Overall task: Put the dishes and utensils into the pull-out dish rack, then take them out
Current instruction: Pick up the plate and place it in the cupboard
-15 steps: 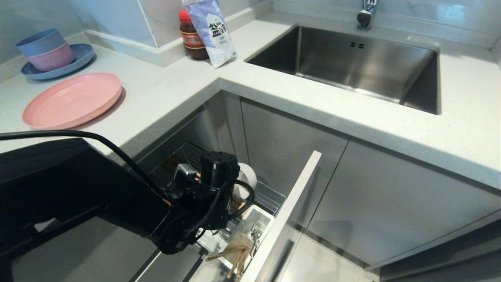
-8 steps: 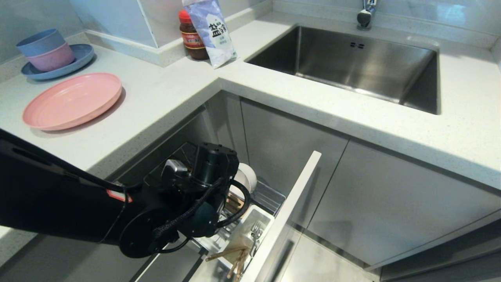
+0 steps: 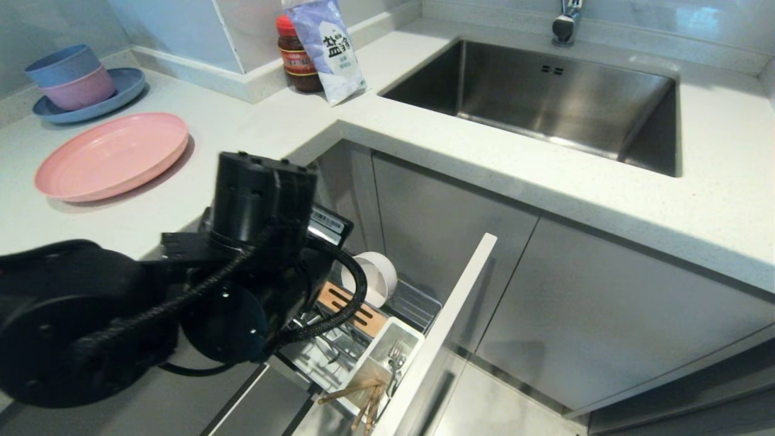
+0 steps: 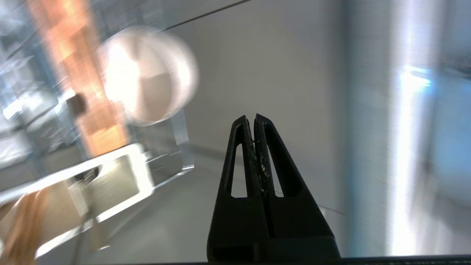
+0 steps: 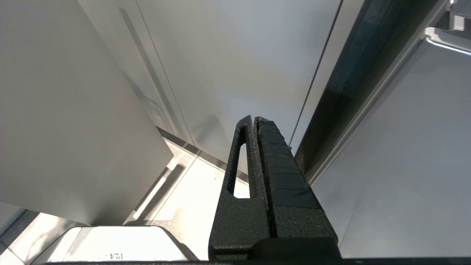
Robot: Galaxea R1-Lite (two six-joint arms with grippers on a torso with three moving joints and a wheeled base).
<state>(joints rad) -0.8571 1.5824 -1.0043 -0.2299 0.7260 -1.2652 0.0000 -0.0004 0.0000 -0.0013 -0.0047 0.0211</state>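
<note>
White speckled stone makes up your L-shaped desk (image 3: 254, 130), with a steel sink (image 3: 545, 97) set into its far stretch and grey cabinet fronts below. On the desk's left part the pink plate (image 3: 112, 154) lies flat, and behind it a blue bowl and a pink bowl (image 3: 69, 75) sit stacked on a blue plate (image 3: 121, 91). A red-lidded jar (image 3: 296, 54) and a white salt bag (image 3: 330, 48) lean at the corner.

Below the desk edge you have the pull-out dish rack (image 3: 418, 306) drawn out, its grey front panel (image 3: 445, 327) nearest you. The off-white bowl (image 3: 372, 278) stands on its side among the prongs at the back, just beside the slotted wood strip (image 3: 354, 309). In the white cutlery cup (image 3: 387, 354) the silver fork (image 3: 396, 360) stands, and the wooden chopsticks (image 3: 363, 399) poke out at the cup's near end.

Your left arm (image 3: 242, 266) hangs over the rack's left side, hiding part of the wire basket. In the wrist view your left tool (image 4: 254, 119) has its fingers pressed together with nothing between them, clear of the bowl (image 4: 147, 75), which is blurred there. Your right tool (image 5: 254, 119) is also pressed together and empty, parked low beside cabinet doors.
</note>
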